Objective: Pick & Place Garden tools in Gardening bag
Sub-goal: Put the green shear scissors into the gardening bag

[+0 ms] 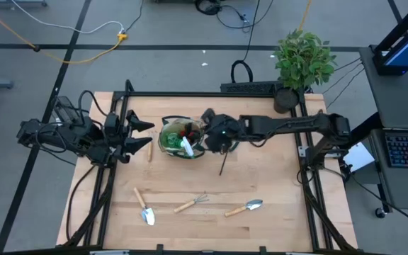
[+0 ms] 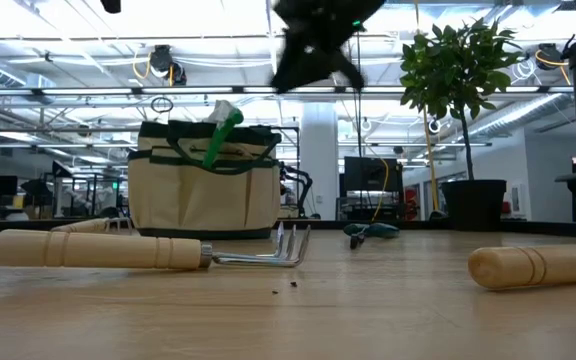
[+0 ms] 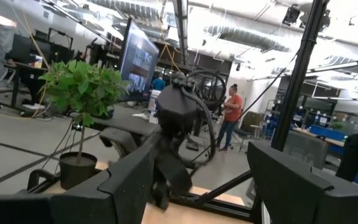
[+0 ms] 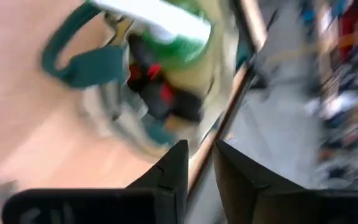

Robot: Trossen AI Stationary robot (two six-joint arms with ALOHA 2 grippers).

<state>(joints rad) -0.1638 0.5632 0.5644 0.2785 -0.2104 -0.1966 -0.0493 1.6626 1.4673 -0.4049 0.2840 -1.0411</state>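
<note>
From my console, nearest the table's front edge lie the tools yet to be bagged: one trowel (image 1: 144, 207) at seven o'clock, the hand rake (image 1: 191, 204) at six, a second trowel (image 1: 245, 207) at five. Past them a thin dark stick (image 1: 222, 164) lies by centre. I judge the right gripper (image 1: 211, 139), fingers nearly pressed together and holding nothing I can see, is between picks beside the gardening bag (image 1: 181, 139). Next I must turn it toward the stick or rake. The bag, at twelve o'clock, already holds the green spray bottle (image 1: 186, 146) and red-black glove (image 4: 157, 93). The left gripper (image 1: 142, 134) waits at nine, spread.
</note>
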